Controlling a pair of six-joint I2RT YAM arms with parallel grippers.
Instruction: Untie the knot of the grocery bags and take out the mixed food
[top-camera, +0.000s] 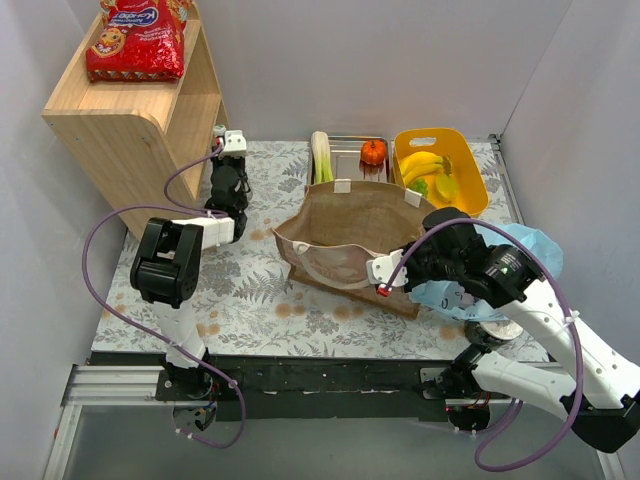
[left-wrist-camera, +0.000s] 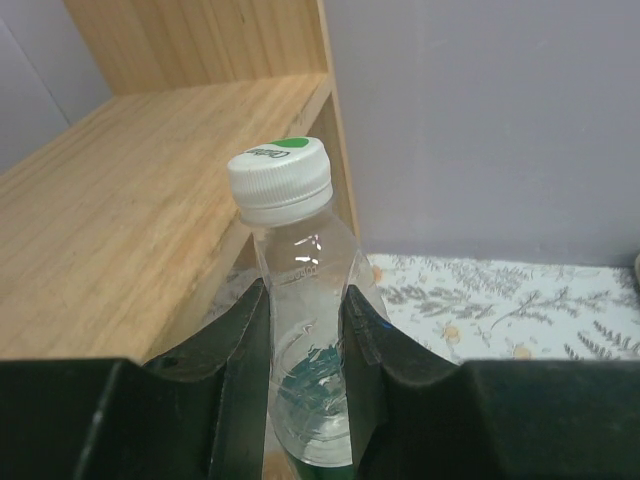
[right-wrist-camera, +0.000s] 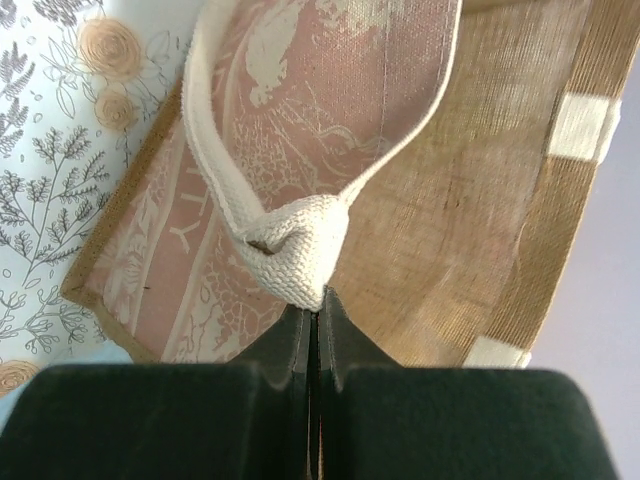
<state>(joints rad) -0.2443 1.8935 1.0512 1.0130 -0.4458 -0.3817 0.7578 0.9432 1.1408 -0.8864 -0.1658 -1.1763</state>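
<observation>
Light-blue bag: lies at the table's right side, mostly covered by the right arm. Only two crinkled patches show, one beyond the arm and one under it.
Knot: cannot be made out in any view, so its direction and its place relative to either gripper cannot be told.
Right gripper: fingers pressed together with no gap, pinching the whitish handle where the strap folds into a lump just past the fingertips.
Handle: a flat woven strap. It loops from the pinch up and away along the near wall of the bag, and its far end is cut off by the top of the wrist view.
Brown bag: woven-looking and standing mouth-up at mid-table, its long side running left to right. The right gripper is at its near right corner. Its inside can be seen from above and looks empty.
Left gripper: narrowed onto the clear bottle, one finger on each side of its body.
Clear bottle: its long axis stands upright, across the fingers, with the white cap above the fingertips beside the wooden shelf. The base is hidden behind the gripper.
Steel tray: behind the brown bag. The leek lies along its left edge, pointing front to back, and the pumpkin sits at its right.
Yellow tub: just right of the tray, holding the bananas.
Crisp packet: flat on top of the shelf at far left, its upper edge cut off, well apart from both grippers.
</observation>
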